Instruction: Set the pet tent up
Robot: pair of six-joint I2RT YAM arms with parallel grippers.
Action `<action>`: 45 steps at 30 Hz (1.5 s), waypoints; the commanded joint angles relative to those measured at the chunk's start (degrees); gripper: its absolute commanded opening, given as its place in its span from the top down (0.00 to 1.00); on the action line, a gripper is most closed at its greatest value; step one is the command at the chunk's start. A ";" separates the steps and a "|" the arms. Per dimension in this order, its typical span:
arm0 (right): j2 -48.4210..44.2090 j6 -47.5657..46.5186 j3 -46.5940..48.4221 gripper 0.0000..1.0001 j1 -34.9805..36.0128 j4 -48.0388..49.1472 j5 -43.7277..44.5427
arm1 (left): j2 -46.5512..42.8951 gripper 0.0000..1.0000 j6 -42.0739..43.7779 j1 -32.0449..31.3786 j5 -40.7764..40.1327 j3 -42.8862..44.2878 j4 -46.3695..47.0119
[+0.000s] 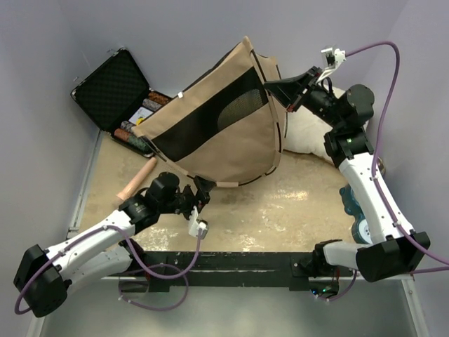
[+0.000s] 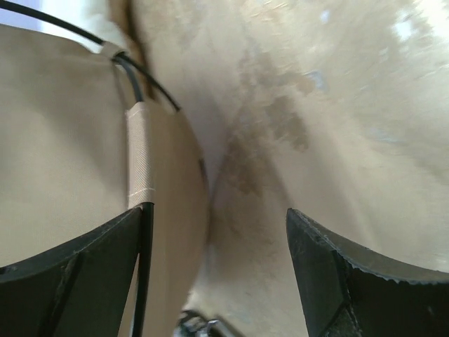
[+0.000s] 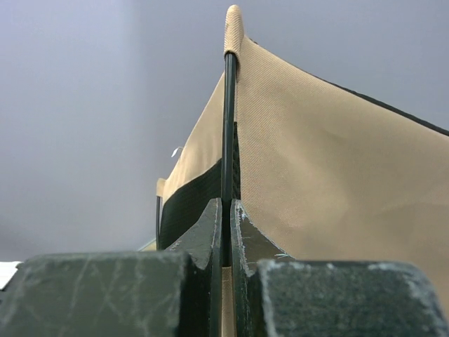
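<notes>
The pet tent [image 1: 224,116] is a big tan fabric shell with a black mesh panel, tilted up off the table at the back middle. My right gripper [image 1: 279,90] is shut on one of its thin black poles at the tent's right edge. In the right wrist view the pole [image 3: 229,133] runs up from between the closed jaws [image 3: 226,225] into a tan sleeve. My left gripper [image 1: 201,192] is open at the tent's near lower corner. In the left wrist view the gripper [image 2: 217,270] is empty, with the tan fabric [image 2: 56,140] and a pole sleeve beside its left finger [image 2: 84,270].
An open black foam-lined case [image 1: 112,88] with small items stands at the back left. A white fluffy cushion [image 1: 309,133] lies behind the right arm. A tan cylinder [image 1: 137,184] lies by the left arm. A teal object [image 1: 353,207] sits at the right edge.
</notes>
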 commanded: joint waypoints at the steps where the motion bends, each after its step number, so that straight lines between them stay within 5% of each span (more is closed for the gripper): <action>1: -0.47 2.62 3.54 1.00 0.10 5.52 1.59 | -2.70 0.14 8.31 -0.15 -2.61 -8.01 24.62; 6: 0.41 2.54 3.01 1.00 0.10 5.43 1.24 | -0.07 0.19 14.20 -0.23 -5.95 -16.73 43.18; 14: 1.47 3.33 2.75 1.00 0.19 5.43 0.62 | 8.10 0.39 11.22 -0.23 -10.69 -13.41 58.67; 16: 1.82 3.50 3.10 1.00 0.10 5.09 0.36 | 9.16 0.55 9.82 -0.15 -11.14 -11.39 61.74; 19: 2.17 3.07 3.98 1.00 0.10 4.03 -0.17 | 8.29 0.97 4.03 -0.15 -11.14 -5.69 60.02; 20: 2.52 2.54 4.68 1.00 0.01 3.42 -0.17 | 7.42 1.00 1.23 -0.15 -10.62 -4.10 59.05; 22: 3.31 1.49 6.43 0.98 -0.08 2.54 -0.96 | 5.48 1.00 -4.74 -0.06 -8.78 0.55 54.49; 23: 3.58 1.05 7.22 0.87 -0.34 2.01 -1.31 | 4.34 1.00 -9.74 0.12 -7.29 3.53 51.16; 25: 4.19 0.52 9.42 0.61 -1.83 1.04 -1.93 | 3.02 1.00 -17.39 0.38 -4.56 9.68 45.53; 27: 5.16 0.08 13.36 0.15 -5.16 0.17 -3.33 | 2.84 1.00 -24.25 0.91 -2.36 16.45 39.11; 28: 5.86 -0.36 15.73 0.06 -6.57 -0.88 -4.38 | 3.18 1.00 -28.55 1.34 -1.57 18.74 37.34; 33: 9.20 -2.64 28.14 0.01 -12.38 -4.68 -11.93 | 7.22 1.00 -47.63 9.68 9.83 30.79 27.94; 39: 6.84 -10.81 27.55 0.01 -17.56 -9.24 -17.73 | 12.06 1.00 -60.05 18.22 23.56 35.47 25.46; 45: 5.08 -40.71 25.34 0.01 -18.18 -36.17 -23.99 | 16.28 0.94 -58.83 25.86 27.54 33.45 22.39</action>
